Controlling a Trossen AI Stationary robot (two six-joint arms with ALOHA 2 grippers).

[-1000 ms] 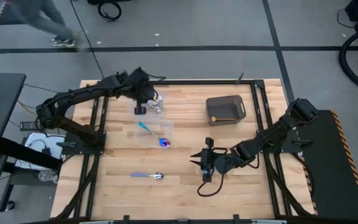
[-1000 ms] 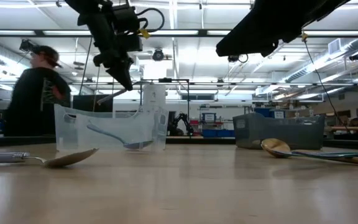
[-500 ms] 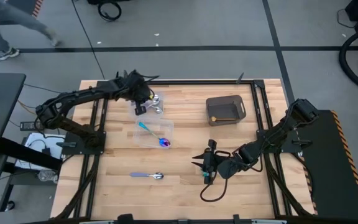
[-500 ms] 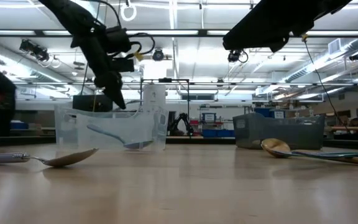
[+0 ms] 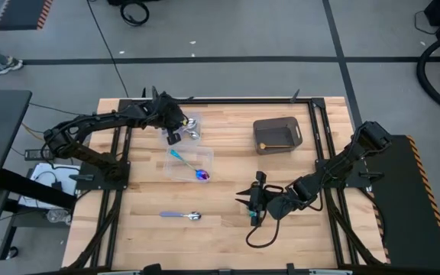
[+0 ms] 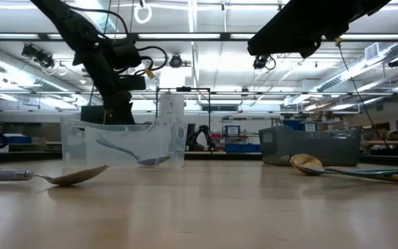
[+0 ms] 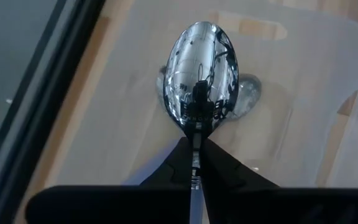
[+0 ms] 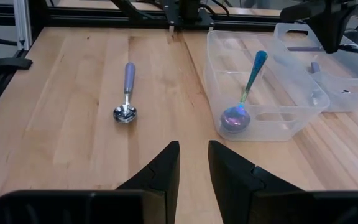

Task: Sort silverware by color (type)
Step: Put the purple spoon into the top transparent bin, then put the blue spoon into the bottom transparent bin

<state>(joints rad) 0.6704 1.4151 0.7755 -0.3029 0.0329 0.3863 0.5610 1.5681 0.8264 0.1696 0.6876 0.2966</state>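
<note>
A silver-headed spoon [image 7: 202, 76] fills the left wrist view, its polished bowl mirror-bright and facing the camera, hanging above the floor of a clear plastic tub [image 7: 303, 81]. The left gripper [image 7: 194, 163] is clenched on the spoon's neck, fingertips meeting just below the bowl. In the high view this gripper [image 5: 176, 127] sits at the far-left part of the table, over the clear tub [image 5: 191, 127] there, with the left arm stretched across from the left edge in a long low reach.

A second clear tub [image 5: 190, 163] stands just nearer, holding a teal-handled spoon [image 5: 189, 165] with an iridescent purple head, its handle leaning up on the tub wall. A lavender-handled spoon [image 5: 181, 215] with a silver head lies flat on the bare wood, well apart from both tubs. A dark grey bin [image 5: 276, 133] sits at the far-right part of the table, something gold [image 5: 262, 145] showing at its near left corner.

The right gripper [image 5: 252, 200] hovers high near the table's middle, pointing toward the left, its fingers parted and empty; the right wrist view shows the gap between the fingertips [image 8: 166, 163]. In the low view a gold utensil [image 6: 337, 168] lies on the wood at right.
</note>
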